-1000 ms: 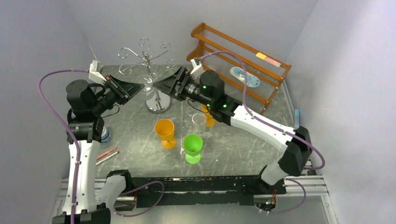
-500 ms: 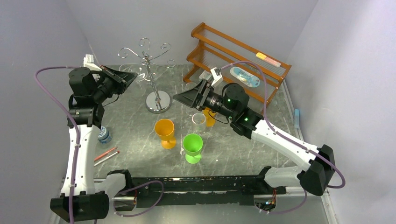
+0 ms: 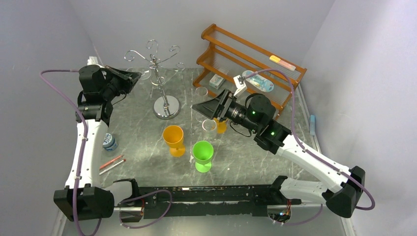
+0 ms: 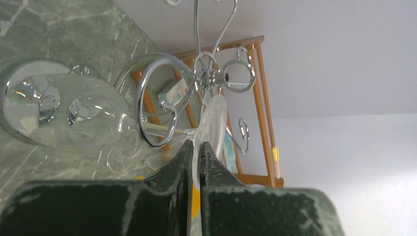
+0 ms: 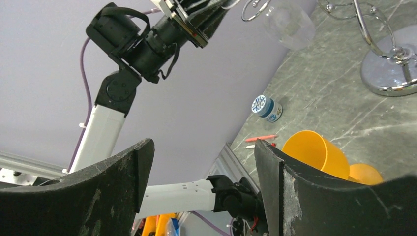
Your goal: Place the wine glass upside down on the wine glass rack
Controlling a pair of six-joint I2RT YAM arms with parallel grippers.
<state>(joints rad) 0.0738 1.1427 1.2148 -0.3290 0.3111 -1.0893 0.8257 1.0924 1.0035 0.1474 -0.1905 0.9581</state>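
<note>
By the wine glass rack (image 3: 165, 105), orange cup (image 3: 173, 139), green cup (image 3: 202, 155) (shelf (image 3: 251, 51) behind)

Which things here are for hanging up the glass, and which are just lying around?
For the job:
- wine glass, pinched at its foot by the left tool
- shiny wire wine glass rack

Just lying about:
- orange cup
- green cup
- wooden shelf
- little jar with a blue lid
- red pens
</note>
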